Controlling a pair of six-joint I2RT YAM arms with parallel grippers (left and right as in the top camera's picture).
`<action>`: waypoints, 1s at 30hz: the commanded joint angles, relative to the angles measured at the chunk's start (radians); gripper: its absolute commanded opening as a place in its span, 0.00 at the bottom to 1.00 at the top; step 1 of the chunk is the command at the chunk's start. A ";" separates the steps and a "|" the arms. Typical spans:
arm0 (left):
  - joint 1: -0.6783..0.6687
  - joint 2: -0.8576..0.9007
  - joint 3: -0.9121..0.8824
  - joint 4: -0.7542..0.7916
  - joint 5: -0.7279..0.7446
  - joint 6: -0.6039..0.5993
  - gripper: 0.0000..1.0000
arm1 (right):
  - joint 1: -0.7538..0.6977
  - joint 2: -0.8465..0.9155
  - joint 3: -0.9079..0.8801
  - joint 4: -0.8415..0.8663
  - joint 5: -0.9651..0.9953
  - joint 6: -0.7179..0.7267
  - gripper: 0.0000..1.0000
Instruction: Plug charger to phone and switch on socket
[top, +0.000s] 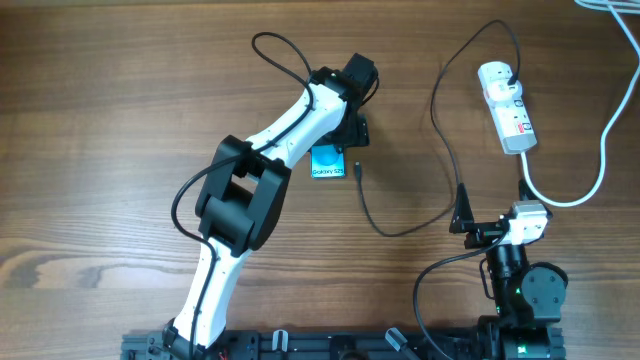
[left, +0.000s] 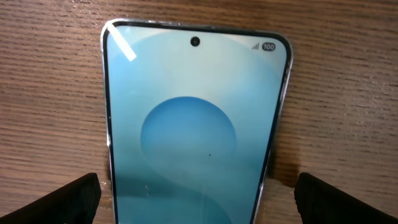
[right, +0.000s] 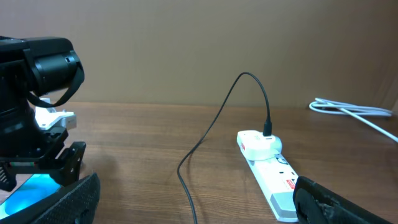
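where the charger (right: 268, 124) plugs into the socket (top: 506, 106), phone (left: 186, 124) lying apart

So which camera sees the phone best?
The left wrist: the phone fills the picture, screen up. Overhead shows only its small cyan end. The right wrist catches just a glowing sliver at the bottom corner.
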 joint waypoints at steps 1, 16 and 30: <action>0.007 0.013 -0.010 0.004 -0.030 0.019 1.00 | 0.004 -0.006 -0.001 0.002 0.016 0.014 1.00; 0.020 0.013 -0.010 0.003 -0.030 0.042 1.00 | 0.004 -0.006 -0.001 0.002 0.016 0.014 1.00; 0.020 0.013 -0.063 0.039 0.003 0.047 1.00 | 0.004 -0.006 -0.001 0.002 0.016 0.014 1.00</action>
